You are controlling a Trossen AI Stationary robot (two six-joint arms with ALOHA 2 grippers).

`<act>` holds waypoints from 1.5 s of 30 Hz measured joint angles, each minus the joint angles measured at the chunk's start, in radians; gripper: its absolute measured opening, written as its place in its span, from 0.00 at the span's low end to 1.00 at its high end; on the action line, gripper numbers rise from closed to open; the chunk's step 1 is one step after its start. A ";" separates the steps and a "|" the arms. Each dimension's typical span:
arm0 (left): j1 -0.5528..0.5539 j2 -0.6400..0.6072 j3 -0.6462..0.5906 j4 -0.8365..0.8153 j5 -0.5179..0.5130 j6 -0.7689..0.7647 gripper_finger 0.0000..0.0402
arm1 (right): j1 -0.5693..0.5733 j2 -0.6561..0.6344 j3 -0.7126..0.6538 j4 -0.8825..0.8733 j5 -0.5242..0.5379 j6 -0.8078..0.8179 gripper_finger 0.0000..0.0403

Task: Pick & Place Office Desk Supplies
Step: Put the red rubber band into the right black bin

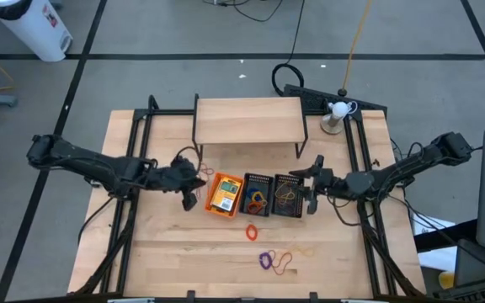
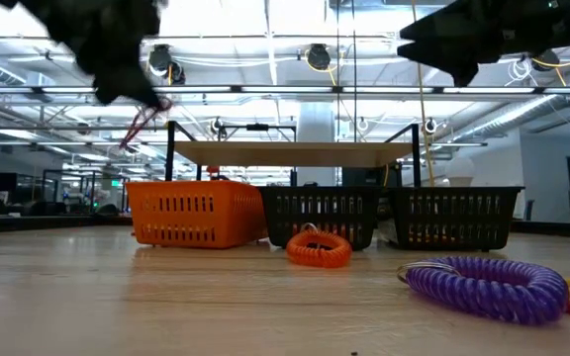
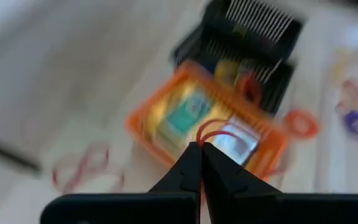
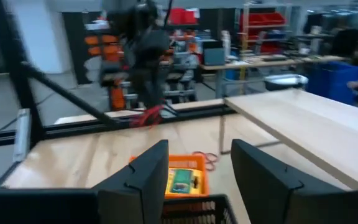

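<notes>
Three trays in a row on bench (image 1: 167, 252): orange tray (image 1: 225, 195), two black mesh trays (image 1: 272, 195). Left tool (image 1: 194, 183) pinched shut on red rubber band (image 3: 211, 130), raised above orange tray. Right tool (image 1: 313, 183) part open, empty, beside black trays.

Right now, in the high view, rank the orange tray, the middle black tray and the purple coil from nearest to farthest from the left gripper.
From the left gripper, shut on a red rubber band:
1. Orange tray, right beside it.
2. Middle black tray, one tray farther right.
3. Purple coil, toward the table's front edge.
</notes>
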 joint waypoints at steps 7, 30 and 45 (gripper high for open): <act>0.000 0.012 0.088 0.294 0.004 0.313 0.00 | -0.043 0.000 0.000 0.026 -0.136 -0.028 0.41; 0.059 0.333 0.087 0.834 0.220 0.513 0.00 | -0.160 0.370 0.111 0.304 -0.353 0.033 0.41; 0.081 0.348 0.087 0.855 0.219 0.510 0.00 | -0.166 0.443 0.142 0.409 -0.461 0.057 0.41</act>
